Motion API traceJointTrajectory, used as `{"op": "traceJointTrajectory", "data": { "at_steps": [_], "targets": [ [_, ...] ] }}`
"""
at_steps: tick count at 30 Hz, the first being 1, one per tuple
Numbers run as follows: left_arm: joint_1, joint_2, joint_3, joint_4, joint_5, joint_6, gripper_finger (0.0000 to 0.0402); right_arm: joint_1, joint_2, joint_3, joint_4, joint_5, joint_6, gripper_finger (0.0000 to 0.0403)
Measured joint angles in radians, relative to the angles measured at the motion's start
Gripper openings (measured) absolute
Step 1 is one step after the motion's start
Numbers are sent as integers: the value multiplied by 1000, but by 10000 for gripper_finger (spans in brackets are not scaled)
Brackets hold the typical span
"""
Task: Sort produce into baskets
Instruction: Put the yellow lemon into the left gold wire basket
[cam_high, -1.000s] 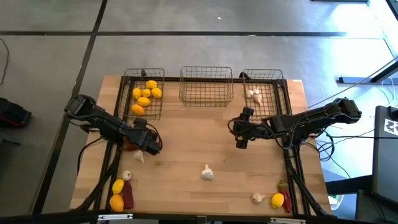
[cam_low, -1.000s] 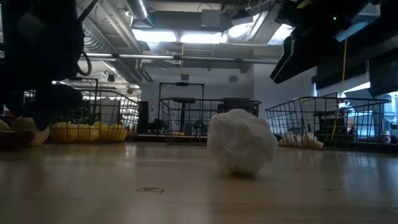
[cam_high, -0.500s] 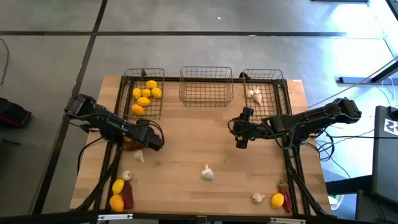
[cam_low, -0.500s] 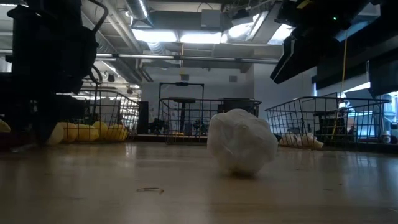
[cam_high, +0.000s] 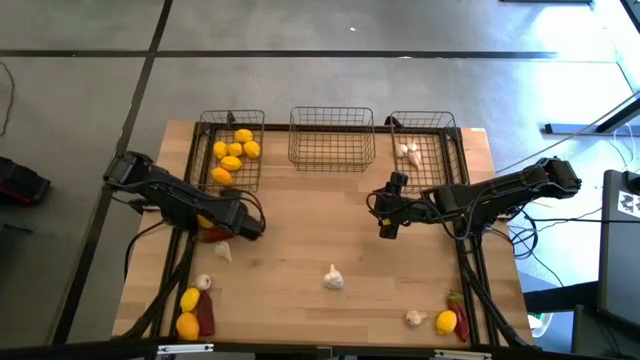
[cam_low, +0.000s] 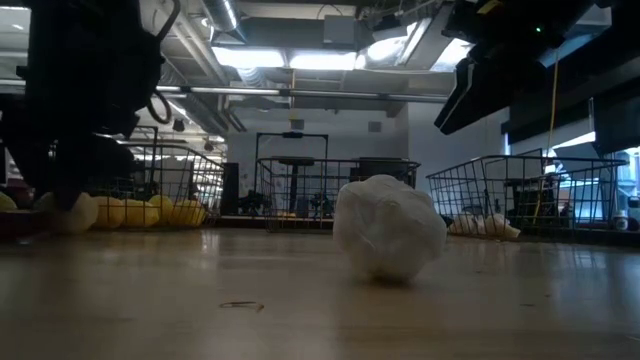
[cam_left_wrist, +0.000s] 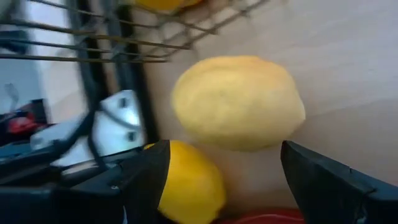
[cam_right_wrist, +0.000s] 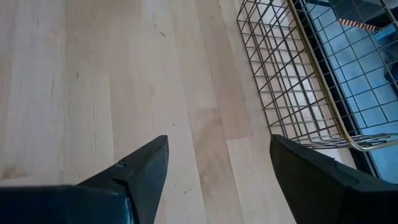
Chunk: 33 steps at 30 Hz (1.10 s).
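My left gripper (cam_high: 249, 227) (cam_left_wrist: 224, 149) hangs open near the table's left edge, just in front of the left basket (cam_high: 232, 172). A lemon (cam_left_wrist: 239, 102) lies on the wood between and beyond its fingers. A second lemon (cam_left_wrist: 189, 183) and a red chili (cam_left_wrist: 264, 218) sit close by the fingers, and I see no contact with either. That basket holds several lemons (cam_high: 234, 150). The right basket (cam_high: 426, 125) holds garlic (cam_high: 407, 152). My right gripper (cam_high: 388, 229) (cam_right_wrist: 217, 149) hovers open above bare wood in front of the right basket.
The middle basket (cam_high: 332, 150) stands at the far edge. Loose on the table are garlic bulbs (cam_high: 332, 278) (cam_high: 222, 252) (cam_high: 203, 283) (cam_high: 415, 318), two lemons (cam_high: 188, 312) with a chili (cam_high: 205, 318) at the near left, and a lemon (cam_high: 446, 322) and a chili (cam_high: 457, 300) at the near right.
My left gripper has rolled about the line it points along, staying open. In the high view a lemon beside it now shows. My right arm has kept still.
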<state>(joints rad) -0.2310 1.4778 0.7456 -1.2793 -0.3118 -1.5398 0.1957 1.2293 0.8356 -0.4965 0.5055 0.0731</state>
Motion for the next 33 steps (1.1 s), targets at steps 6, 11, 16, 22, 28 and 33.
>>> {"op": "traceJointTrajectory", "data": {
  "at_steps": [6,11,16,22,28,33],
  "targets": [
    [0,-7,2,-19,-31,51,300,0,0,0,0,-1,0,276],
    [10,-7,-15,16,-69,128,300,0,0,0,0,-1,0,276],
    [30,-7,-53,103,-91,181,300,0,0,0,0,-1,0,276],
    [37,-6,-84,179,-97,236,300,0,0,0,-3,-1,0,276],
    [37,-5,-84,287,-97,338,300,0,0,0,-1,-1,0,276],
    [37,-6,-84,405,-97,423,300,0,0,0,-1,-1,0,276]
  ]
}}
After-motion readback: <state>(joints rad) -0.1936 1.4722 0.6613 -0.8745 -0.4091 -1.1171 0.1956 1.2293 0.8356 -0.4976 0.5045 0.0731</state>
